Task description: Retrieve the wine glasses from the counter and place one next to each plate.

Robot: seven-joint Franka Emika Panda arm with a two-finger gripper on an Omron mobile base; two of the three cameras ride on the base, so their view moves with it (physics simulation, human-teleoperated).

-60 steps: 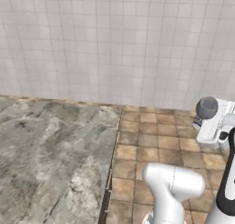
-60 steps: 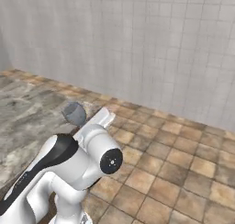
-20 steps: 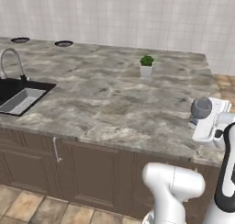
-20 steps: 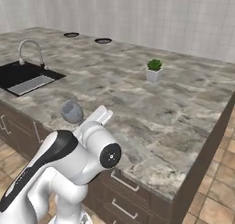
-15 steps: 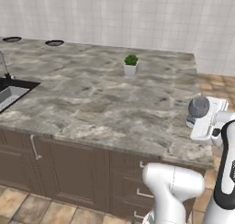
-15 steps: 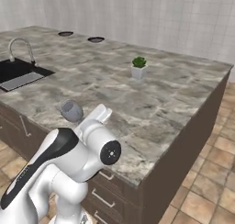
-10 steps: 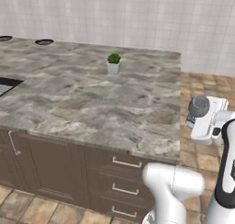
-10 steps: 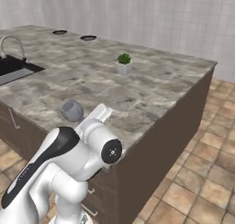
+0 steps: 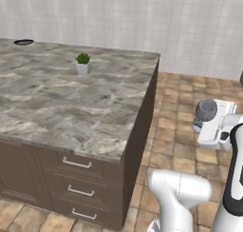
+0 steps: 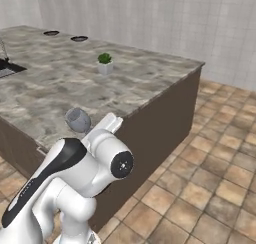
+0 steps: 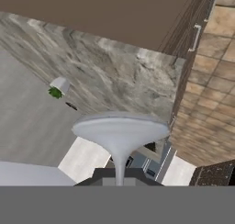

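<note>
The jaws are clamped on the stem of a smoky grey wine glass [image 11: 120,131], its bowl [image 9: 206,110] held in the air over the tiled floor [image 9: 182,131]. Beyond, a marble counter [image 9: 57,107] carries a potted plant [image 9: 83,63] and two dark plates near the far edge.

Arm folded high, fingers [image 11: 120,175] clamped — level

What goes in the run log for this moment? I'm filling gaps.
phase: carrying | gripper: shut on wine glass stem | island: potted plant, plates at far edge
</note>
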